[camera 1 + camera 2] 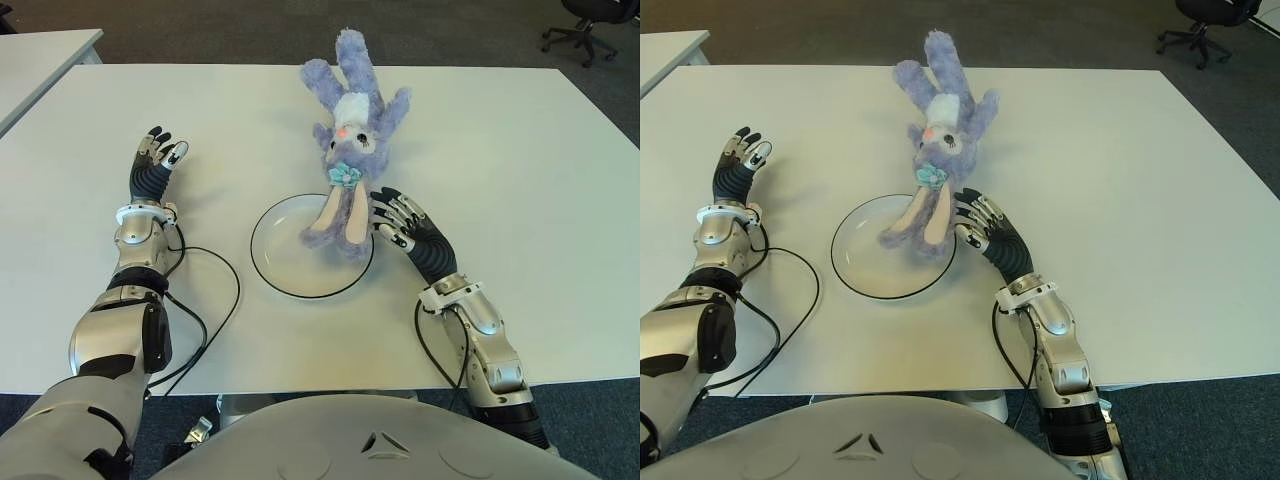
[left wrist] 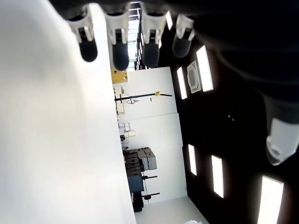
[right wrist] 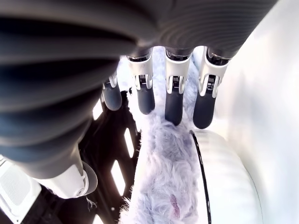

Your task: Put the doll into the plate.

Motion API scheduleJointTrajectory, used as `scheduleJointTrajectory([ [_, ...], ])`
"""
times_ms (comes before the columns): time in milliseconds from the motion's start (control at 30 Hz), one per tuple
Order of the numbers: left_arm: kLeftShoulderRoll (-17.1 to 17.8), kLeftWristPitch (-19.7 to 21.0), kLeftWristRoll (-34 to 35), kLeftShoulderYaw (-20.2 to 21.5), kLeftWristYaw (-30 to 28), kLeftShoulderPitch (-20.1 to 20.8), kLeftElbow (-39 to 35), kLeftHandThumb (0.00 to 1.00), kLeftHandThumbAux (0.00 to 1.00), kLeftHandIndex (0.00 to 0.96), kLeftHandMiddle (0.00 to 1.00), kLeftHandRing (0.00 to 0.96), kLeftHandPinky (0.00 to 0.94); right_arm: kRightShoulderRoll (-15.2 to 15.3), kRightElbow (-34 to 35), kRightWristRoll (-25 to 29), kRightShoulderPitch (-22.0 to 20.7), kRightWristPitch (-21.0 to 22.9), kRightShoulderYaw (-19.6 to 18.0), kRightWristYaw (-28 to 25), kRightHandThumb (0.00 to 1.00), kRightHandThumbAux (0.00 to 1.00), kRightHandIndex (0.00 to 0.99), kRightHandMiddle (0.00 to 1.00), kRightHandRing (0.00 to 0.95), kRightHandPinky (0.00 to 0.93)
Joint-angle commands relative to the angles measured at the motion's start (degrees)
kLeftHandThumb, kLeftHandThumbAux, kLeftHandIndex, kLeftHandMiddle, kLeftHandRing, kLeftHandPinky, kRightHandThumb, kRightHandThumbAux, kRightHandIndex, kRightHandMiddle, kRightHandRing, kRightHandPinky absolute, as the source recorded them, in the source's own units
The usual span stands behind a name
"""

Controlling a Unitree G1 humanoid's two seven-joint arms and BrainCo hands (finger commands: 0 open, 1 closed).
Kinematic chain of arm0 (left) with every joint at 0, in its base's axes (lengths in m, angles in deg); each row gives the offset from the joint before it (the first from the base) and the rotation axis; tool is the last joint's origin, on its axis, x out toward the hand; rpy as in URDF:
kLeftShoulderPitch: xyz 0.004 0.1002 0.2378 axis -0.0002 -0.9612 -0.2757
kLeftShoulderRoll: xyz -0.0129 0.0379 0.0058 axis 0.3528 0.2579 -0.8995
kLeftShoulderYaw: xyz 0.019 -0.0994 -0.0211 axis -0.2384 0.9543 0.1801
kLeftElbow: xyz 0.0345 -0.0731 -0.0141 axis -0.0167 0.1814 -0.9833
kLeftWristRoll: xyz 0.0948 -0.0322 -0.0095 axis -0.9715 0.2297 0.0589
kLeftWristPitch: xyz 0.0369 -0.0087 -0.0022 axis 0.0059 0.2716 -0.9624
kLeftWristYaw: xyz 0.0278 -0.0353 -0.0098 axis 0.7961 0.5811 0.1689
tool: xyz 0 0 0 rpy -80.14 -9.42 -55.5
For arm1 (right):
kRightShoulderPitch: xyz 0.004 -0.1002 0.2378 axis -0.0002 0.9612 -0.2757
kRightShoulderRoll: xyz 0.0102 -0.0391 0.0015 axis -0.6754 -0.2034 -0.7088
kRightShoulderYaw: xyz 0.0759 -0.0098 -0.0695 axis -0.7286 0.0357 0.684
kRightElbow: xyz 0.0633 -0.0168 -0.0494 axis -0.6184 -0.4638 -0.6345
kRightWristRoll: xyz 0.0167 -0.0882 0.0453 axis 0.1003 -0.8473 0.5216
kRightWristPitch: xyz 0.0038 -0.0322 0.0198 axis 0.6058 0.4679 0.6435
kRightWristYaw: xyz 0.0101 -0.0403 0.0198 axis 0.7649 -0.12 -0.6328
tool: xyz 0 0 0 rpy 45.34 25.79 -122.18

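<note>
— Since the doll [image 1: 348,150] lies only partly on the plate [image 1: 281,262], how far along would the robot be judged to be?

— Somewhere in the placing step, most likely. Its two long ears rest inside the plate, while the head lies by the far rim and the body and feet stretch away over the bare worktop [image 1: 520,180] beyond it. The plate holds nothing else.

— Which hand is doing the work?

— The right hand [image 1: 395,222], just beside the doll's ears at the plate's right edge. Its fingers [image 3: 174,106] are stretched out straight and apart, tips near the fur, and they grip nothing; whether they touch the fur cannot be told.

— And the other?

— The left hand [image 1: 155,160] shows well to the left of the plate, fingers loosely extended and holding nothing. A black cable [image 1: 215,300] loops over the worktop near that arm.

— What does the next move call for?

— Probably easing the open right hand slightly away from the doll's ears, then gripping the doll and drawing it toward the robot until the whole body sits within the rim. The doll is soft and long, so the legs may trail over the edge unless they are lifted rather than dragged
</note>
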Motion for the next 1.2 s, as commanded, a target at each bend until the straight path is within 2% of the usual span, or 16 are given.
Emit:
scheduleJointTrajectory([
  [33, -1.64, 1.91, -0.92, -0.98, -0.08, -3.92, 2.27, 0.0, 0.513, 0.0, 0.111, 0.113, 0.094, -1.81, -9.52, -0.73, 10.43, 7.41, 1.24, 1.92, 0.447, 0.675, 0.105, 0.141, 0.187, 0.259],
  [200, -1.6, 1.77, -1.03, -1.02, 0.05, -3.98, 2.33, 0.0, 0.509, 0.0, 0.11, 0.111, 0.088, -2.98, -12.31, -0.93, 8.62, 6.32, 0.45, 2.17, 0.424, 0.682, 0.089, 0.13, 0.174, 0.227],
  [333, -1.57, 1.98, -1.0, -1.0, -0.02, -3.85, 2.37, 0.0, 0.506, 0.0, 0.114, 0.115, 0.098, -3.73, -13.39, -1.4, 8.19, 3.8, -0.11, 1.86, 0.389, 0.689, 0.065, 0.105, 0.145, 0.197],
  [833, -1.35, 2.36, -0.81, -0.94, -0.88, -3.8, 2.61, 0.0, 0.503, 0.0, 0.106, 0.107, 0.105, -4.53, -17.87, -3.28, 4.48, -1.23, -1.95, 0.26, 0.334, 0.668, 0.047, 0.075, 0.112, 0.167],
  [1200, -1.13, 2.36, -1.25, -1.19, -0.29, -3.85, 2.83, 0.0, 0.493, 0.0, 0.098, 0.101, 0.098, -5.19, -19.87, -4.1, 2.22, -2.92, -3.1, -0.19, 0.319, 0.644, 0.024, 0.063, 0.103, 0.164],
])
